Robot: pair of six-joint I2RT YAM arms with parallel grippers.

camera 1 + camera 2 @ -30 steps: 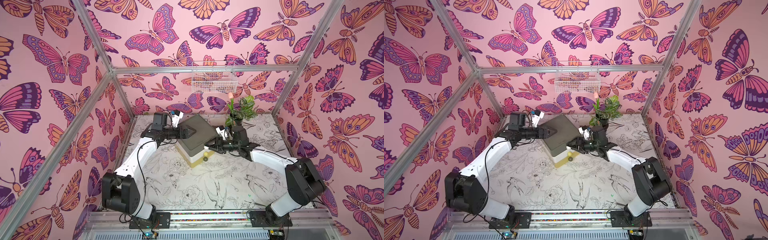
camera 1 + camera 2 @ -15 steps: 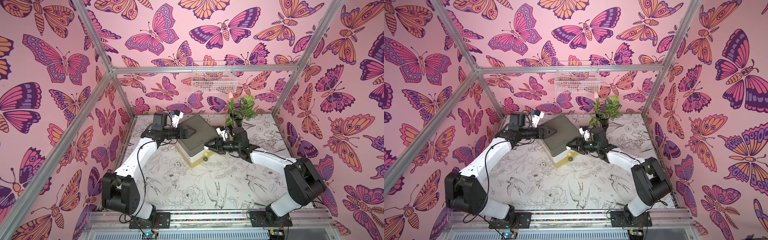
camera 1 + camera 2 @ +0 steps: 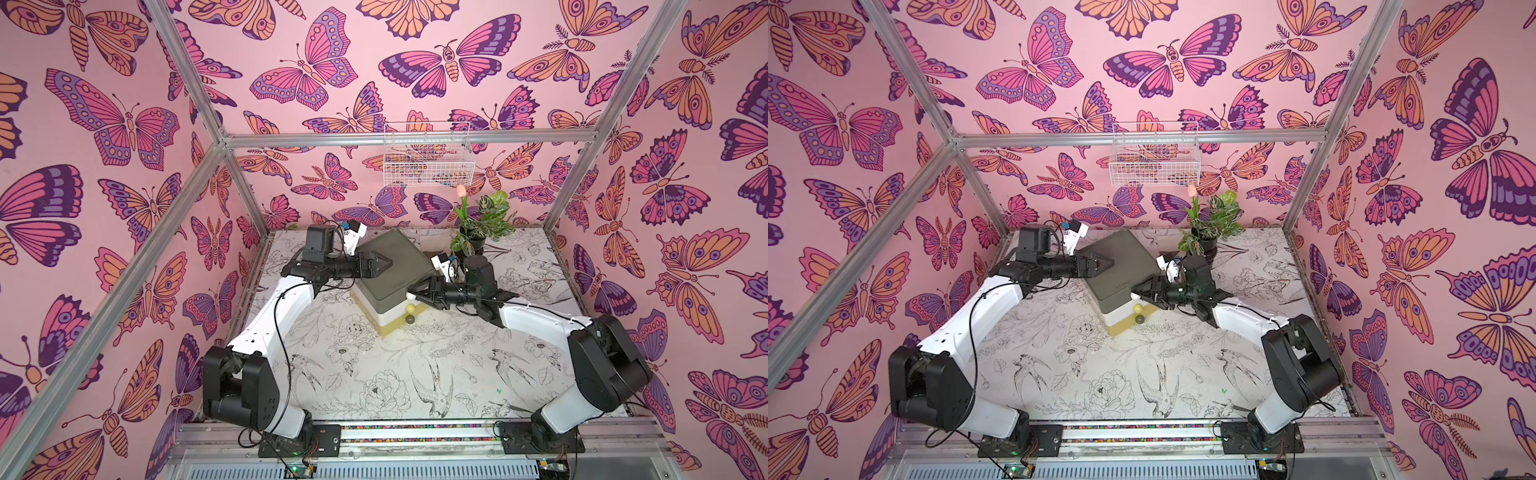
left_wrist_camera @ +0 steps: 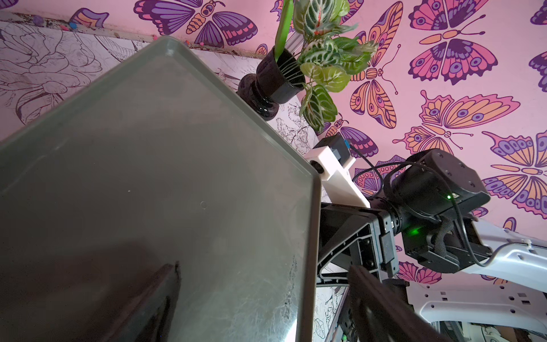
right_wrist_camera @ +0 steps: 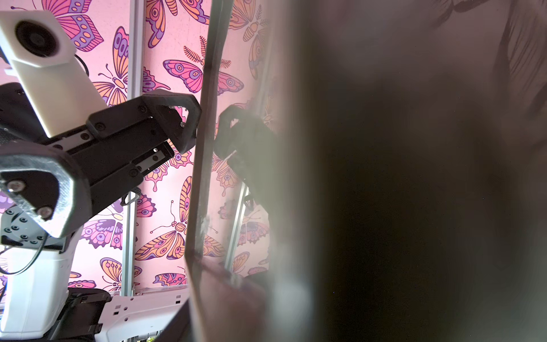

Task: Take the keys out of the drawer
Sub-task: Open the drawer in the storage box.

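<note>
1. Looking first at the left side, I see the left gripper (image 3: pixel 384 265) with its jaws spread wide, not closed on anything. It is at the left edge of the drawer unit (image 3: pixel 401 272), with one finger over the grey top. Whether it touches the top, I cannot tell.
2. The drawer unit stands on the table (image 3: pixel 374 374) near the back wall, with one corner turned to the front. It has a grey-green upper part, a white layer under it and a yellow layer at the bottom. All of them look pushed in.
3. The keys are not visible in any view, so their look and their drawer I cannot tell.
4. Three round knobs sit on the front, one under the other: the white knob (image 3: pixel 410 296), the yellow knob (image 3: pixel 410 308) and the dark knob (image 3: pixel 410 319).
5. The right gripper (image 3: pixel 419 294) has its tips at the white knob. I cannot tell whether the jaws press on it or only stand beside it.
6. In the right wrist view a blurred dark surface fills most of the picture.
7. A faint marking (image 3: pixel 1121 285) on the grey top is too small for me to read.
8. Further right stands a potted plant (image 3: pixel 482 224), and a wire basket (image 3: pixel 428 158) hangs on the back wall. Its content is hard to make out.
</note>
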